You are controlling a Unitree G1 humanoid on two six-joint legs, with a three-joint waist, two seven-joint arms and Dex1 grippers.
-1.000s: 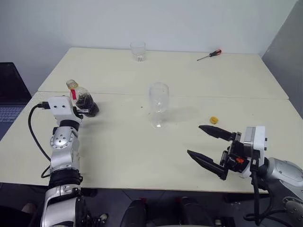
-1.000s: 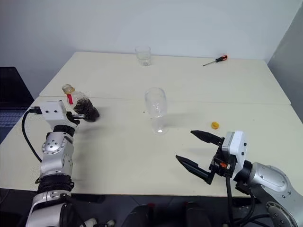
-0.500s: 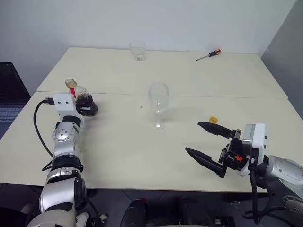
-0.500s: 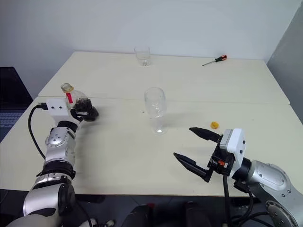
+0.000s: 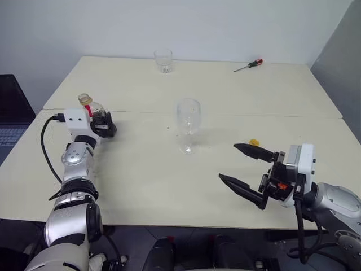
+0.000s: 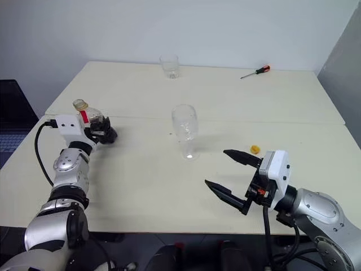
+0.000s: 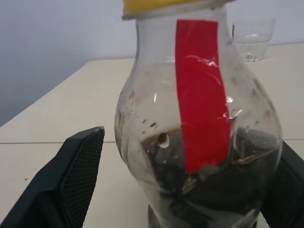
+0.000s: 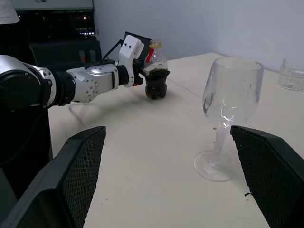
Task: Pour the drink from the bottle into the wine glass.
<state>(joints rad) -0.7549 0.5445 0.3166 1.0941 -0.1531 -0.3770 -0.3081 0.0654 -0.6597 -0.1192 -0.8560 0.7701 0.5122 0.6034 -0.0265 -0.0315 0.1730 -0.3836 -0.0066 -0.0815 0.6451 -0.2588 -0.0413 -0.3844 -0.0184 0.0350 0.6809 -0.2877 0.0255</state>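
Dark drink (image 7: 213,190) low in the uncapped bottle (image 5: 96,116), upright on the table (image 5: 141,186) between the spread fingers of the left tool (image 5: 104,125), ungripped; wine glass (image 5: 188,125) empty at centre; right tool (image 5: 248,172) open, idle; pouring unstarted.

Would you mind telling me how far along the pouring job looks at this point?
Early. Done: nothing poured; the wine glass stands empty mid-table. In hand: the open left gripper brackets the bottle, which stands upright on the table with the drink inside; I cannot tell whether it touches. The open right gripper hovers near the glass. Left: closing on the bottle, lifting, pouring.
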